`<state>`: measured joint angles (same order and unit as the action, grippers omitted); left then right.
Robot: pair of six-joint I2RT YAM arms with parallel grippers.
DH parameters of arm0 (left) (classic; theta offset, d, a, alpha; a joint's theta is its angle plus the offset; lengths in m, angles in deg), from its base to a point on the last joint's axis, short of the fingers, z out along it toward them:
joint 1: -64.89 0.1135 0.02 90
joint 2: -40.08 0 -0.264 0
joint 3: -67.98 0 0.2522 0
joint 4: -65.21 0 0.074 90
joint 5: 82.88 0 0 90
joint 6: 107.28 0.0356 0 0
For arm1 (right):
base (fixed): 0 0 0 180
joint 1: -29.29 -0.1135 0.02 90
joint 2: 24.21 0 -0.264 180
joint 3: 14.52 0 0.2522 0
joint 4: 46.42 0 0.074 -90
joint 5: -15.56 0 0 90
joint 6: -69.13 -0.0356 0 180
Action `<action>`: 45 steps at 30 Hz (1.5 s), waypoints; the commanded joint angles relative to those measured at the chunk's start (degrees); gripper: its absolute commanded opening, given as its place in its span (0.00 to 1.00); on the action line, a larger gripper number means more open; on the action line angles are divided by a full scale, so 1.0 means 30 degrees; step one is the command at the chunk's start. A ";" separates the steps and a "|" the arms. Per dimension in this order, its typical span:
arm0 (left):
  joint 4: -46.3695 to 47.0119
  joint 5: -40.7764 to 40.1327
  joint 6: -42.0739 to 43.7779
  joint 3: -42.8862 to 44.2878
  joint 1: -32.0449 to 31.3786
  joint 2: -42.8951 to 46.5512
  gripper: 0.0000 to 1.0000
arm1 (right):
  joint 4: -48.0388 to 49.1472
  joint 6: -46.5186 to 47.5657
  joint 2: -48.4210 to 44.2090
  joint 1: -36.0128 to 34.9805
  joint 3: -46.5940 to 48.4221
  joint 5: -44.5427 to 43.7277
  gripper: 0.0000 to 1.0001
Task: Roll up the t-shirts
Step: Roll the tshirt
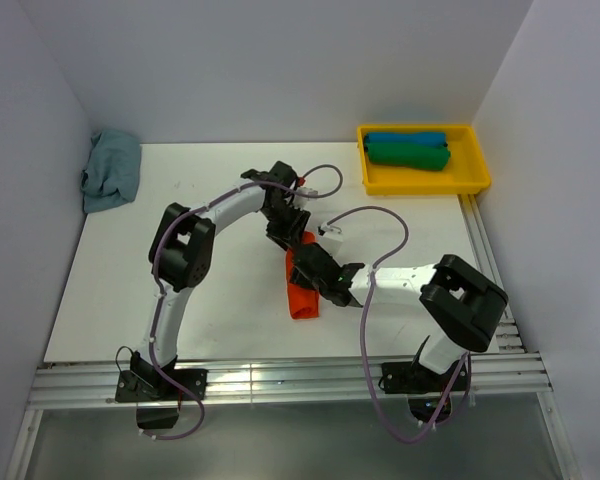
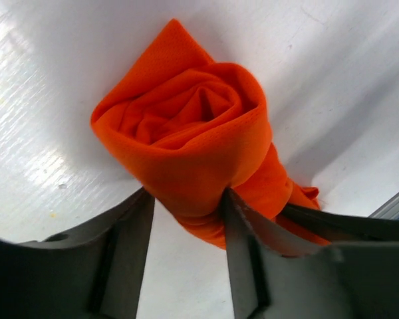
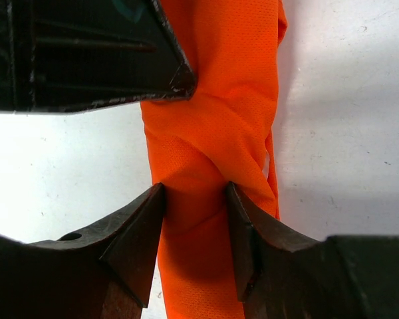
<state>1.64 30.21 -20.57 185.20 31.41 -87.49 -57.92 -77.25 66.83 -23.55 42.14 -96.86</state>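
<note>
Top view: rolled orange t-shirt (image 1: 302, 300) lies on the table (image 1: 230, 200), its upper half obscured.
Left wrist view: left gripper (image 2: 186, 203), partly closed, pinches the roll's spiral end.
Right wrist view: right gripper (image 3: 195, 196) clamps the roll's middle; both of the roll's ends are cut off.

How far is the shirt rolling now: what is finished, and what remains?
Done: blue roll and green roll lie in the tray. In hand: the orange shirt looks rolled; left gripper and right gripper both clamp it. Remaining: a teal cloth lies crumpled far left, unrolled.
</note>
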 commanded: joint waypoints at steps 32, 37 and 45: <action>-0.4229 -0.3244 0.0393 0.4244 -0.2055 -0.2360 0.02 | -1.2265 0.2622 0.6385 -0.2455 1.0806 -0.6766 0.64; -0.4259 -0.3156 0.0452 0.4185 -0.2085 -0.2331 0.03 | -1.4256 0.1715 0.7996 -0.2718 1.1774 -0.7731 0.64; -0.4317 -0.3186 0.0510 0.4156 -0.2114 -0.2331 0.04 | -1.6514 0.0134 0.9495 -0.2924 1.2334 -0.8231 0.65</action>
<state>-7.97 21.64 -20.90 196.54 26.65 -93.00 -101.24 -74.95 92.91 -32.10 78.75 -121.38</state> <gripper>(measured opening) 0.144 0.653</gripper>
